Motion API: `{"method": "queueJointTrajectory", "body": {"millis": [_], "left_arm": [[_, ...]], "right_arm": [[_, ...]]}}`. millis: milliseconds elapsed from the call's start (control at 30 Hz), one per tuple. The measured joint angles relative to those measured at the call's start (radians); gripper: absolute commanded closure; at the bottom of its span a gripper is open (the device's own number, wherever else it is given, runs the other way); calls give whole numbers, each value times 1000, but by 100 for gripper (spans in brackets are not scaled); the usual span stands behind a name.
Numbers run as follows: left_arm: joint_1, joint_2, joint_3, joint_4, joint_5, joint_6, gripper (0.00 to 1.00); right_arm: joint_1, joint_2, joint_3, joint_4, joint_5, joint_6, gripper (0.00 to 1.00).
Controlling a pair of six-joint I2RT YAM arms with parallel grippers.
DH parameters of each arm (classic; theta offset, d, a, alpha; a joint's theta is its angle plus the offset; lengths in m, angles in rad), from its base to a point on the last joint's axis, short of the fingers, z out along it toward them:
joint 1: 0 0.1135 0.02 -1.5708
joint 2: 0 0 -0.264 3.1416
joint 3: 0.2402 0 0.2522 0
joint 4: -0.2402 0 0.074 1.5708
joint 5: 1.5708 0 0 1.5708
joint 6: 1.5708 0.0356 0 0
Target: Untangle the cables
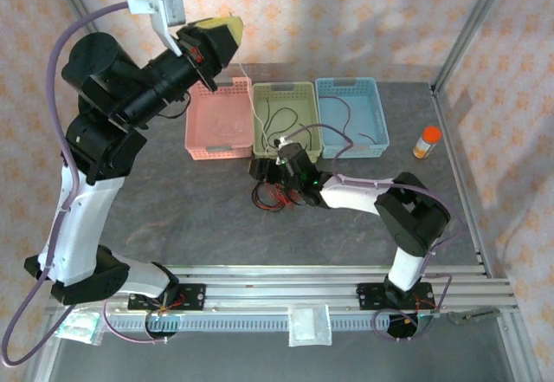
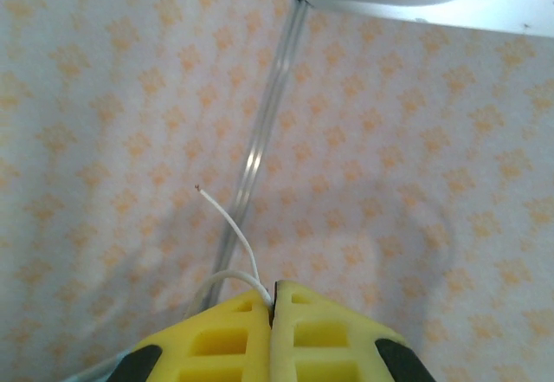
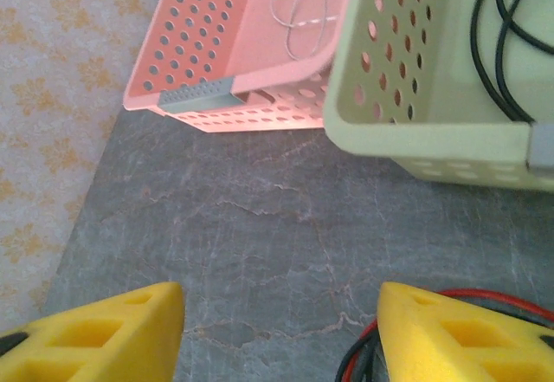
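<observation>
Right, starting on the left: my left gripper [image 1: 218, 29] is lifted high above the far left corner of the table [image 1: 173, 191], up against the patterned wall. In its wrist view, the left gripper [image 2: 273, 300] is clenched tight, its yellow fingers pressed together on a white cable [image 2: 235, 226], whose loose end curls upward from the pinch.

Below it, three baskets stand side by side along the back of the table. The pink basket [image 1: 216, 151] comes first, and the right wrist view shows a second white cable [image 3: 303, 9] lying looped inside the pink basket [image 3: 199, 96]. Next is the green basket [image 1: 286, 87], with a black cable [image 3: 493, 44] coiled inside it. The blue basket [image 1: 346, 83] holds a thin dark cable [image 1: 344, 122].

Just in front of the green basket, my right gripper [image 1: 279, 167] is low over the table. Its wrist view shows the right gripper [image 3: 281, 330] released, jaws well apart, with bare table between them. The tangle of red and black cables [image 1: 273, 196] lies on the table under that arm, some strands just beside the right-hand finger [image 3: 467, 330].

Far right, an orange bottle [image 1: 426, 141] stands upright.
</observation>
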Motion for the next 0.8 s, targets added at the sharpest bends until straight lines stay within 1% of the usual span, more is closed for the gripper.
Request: {"method": "queueJointTrajectory", "body": {"millis": [133, 233, 467, 600, 667, 800], "left_arm": [[28, 52, 117, -38, -67, 0, 100], [71, 72, 160, -43, -90, -3, 100], [204, 79, 172, -42, -87, -40, 100], [233, 102, 191, -42, -84, -54, 100], [244, 121, 205, -40, -83, -57, 100], [273, 156, 231, -39, -91, -56, 100]], "right_arm": [[2, 0, -53, 21, 9, 16, 40], [5, 0, -87, 19, 18, 26, 40], [15, -14, -179, 13, 43, 41, 41], [26, -40, -223, 1, 58, 42, 41], [29, -52, -237, -10, 69, 45, 43], [32, -78, -265, -37, 112, 53, 43]]}}
